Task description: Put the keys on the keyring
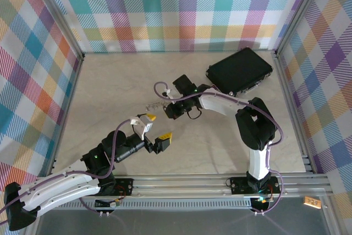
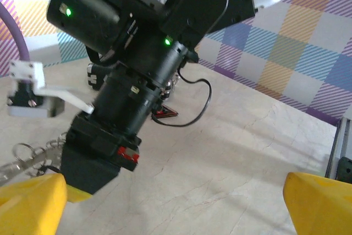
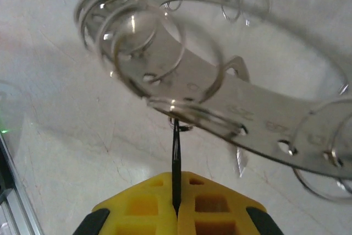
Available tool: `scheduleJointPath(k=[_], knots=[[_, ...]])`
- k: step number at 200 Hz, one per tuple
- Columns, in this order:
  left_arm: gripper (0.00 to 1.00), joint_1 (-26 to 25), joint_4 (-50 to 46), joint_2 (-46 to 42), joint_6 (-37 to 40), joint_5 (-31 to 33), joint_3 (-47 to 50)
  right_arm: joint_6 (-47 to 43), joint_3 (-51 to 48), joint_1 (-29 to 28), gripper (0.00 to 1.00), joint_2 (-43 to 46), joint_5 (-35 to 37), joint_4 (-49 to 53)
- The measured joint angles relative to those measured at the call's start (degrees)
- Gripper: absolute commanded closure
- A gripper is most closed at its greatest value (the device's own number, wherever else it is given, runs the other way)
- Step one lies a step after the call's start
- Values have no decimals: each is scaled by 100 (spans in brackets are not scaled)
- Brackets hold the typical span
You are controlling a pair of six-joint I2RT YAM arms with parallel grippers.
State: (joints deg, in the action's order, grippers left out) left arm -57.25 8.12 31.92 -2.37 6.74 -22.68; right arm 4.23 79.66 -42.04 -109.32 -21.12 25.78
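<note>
The right gripper (image 3: 177, 191) is seen with its 2 yellow fingers pressed together on a thin dark strip (image 3: 176, 152), which stands upright out of the seam between them. This strip is judged to be the key, held edge-on, though no head can be made out. Its upper end meets 1 small loop on the lower edge of the keyring (image 3: 220, 108). Whether it is threaded through or only touching cannot be told. The edge-on pinch is presumably chosen so that the thin end can be worked into a loop.

The keyring is a curved silvery band carrying several wire loops. It appears to hang off the table (image 1: 110, 81) from the right gripper's pinch, just left of the right gripper, a little left of the scene's middle.

On the near side, the left gripper (image 1: 158, 127) is spread wide with nothing between its fingers and is pointed toward the right gripper. From this stance it is probably meant to steady the keyring while the key is pushed on. A black case (image 1: 239, 70) lies far right, well apart and not involved.
</note>
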Motion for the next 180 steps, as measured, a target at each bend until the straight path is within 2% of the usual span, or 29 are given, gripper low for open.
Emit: scheduleJointPath(k=[180], knots=[[0,0,-46,33,-306,199,0,529,-1932,0,100,782,-129,-804]])
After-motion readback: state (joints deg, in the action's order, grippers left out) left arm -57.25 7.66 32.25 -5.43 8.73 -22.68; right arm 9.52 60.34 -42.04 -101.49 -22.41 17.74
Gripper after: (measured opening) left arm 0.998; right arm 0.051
